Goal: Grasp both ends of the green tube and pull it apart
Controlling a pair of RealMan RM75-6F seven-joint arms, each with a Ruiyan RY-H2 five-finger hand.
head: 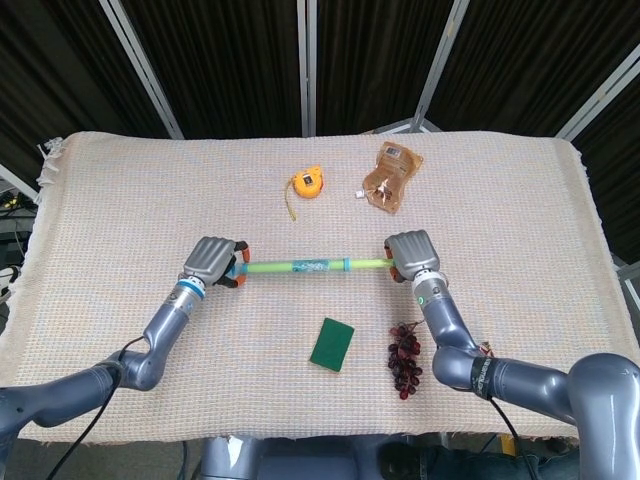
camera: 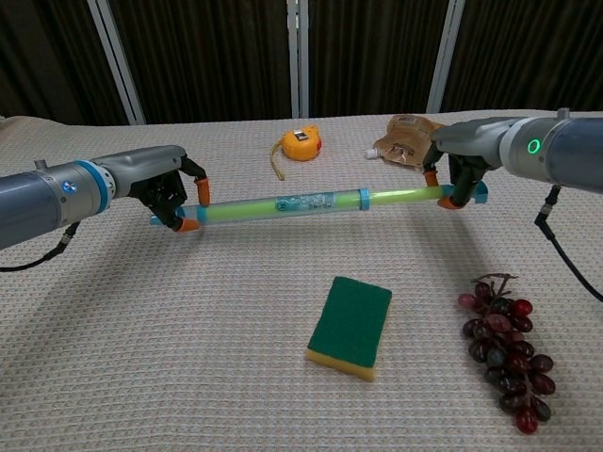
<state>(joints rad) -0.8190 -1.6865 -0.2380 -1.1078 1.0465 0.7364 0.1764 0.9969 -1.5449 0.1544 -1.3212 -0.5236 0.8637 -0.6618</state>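
Note:
The green tube (head: 300, 266) (camera: 283, 204) hangs level above the woven cloth, with a thinner pale green section showing at its right end past a blue ring. My left hand (head: 213, 261) (camera: 165, 191) grips the tube's left end, orange fingertips wrapped around it. My right hand (head: 410, 254) (camera: 459, 169) grips the thin right end. Both ends show just past the fingers.
A green sponge (head: 332, 344) (camera: 350, 325) lies in front of the tube. Dark grapes (head: 404, 358) (camera: 507, 353) sit at the front right. An orange tape measure (head: 305, 184) (camera: 301, 144) and a brown pouch (head: 391, 175) (camera: 403, 135) lie behind.

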